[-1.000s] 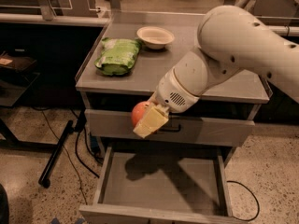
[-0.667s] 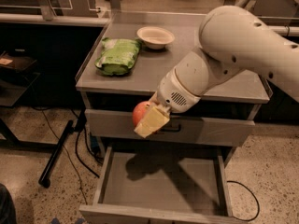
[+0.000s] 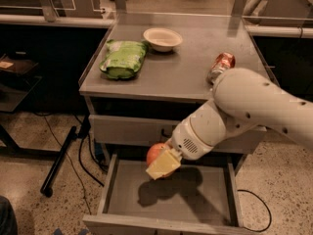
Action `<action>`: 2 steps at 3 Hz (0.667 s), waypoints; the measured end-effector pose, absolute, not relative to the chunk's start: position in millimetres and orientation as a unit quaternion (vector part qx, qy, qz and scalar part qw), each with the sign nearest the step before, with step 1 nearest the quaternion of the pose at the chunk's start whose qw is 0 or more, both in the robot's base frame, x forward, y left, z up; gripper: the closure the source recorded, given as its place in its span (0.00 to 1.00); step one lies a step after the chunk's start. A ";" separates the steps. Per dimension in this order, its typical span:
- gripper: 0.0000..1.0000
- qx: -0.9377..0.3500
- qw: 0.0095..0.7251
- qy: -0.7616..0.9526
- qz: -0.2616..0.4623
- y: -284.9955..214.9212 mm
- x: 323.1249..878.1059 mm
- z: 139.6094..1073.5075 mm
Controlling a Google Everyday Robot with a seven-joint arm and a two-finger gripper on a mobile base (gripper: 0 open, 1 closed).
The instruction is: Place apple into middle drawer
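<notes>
Claw (image 3: 160, 163) with apple (image 3: 154, 152) over open middle drawer (image 3: 205, 205)

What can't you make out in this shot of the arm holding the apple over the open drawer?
Camera view:
- The apple: lower right covered by the gripper, shut on it above the open middle drawer.
- Far jaw: hidden behind the apple.
- Drawer's front face: cut off by the bottom edge.
- The soda can: lower end hidden by the arm; label blurred.
</notes>
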State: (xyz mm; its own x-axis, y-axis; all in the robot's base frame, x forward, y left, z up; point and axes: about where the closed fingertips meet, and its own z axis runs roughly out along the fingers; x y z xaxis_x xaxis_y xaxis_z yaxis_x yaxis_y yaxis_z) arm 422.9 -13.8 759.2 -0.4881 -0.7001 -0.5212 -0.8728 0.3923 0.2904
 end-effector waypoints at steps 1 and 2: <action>1.00 -0.415 0.133 0.859 0.270 -33.3 389.7 702.7; 1.00 -0.413 0.133 0.859 0.272 -32.8 389.4 700.6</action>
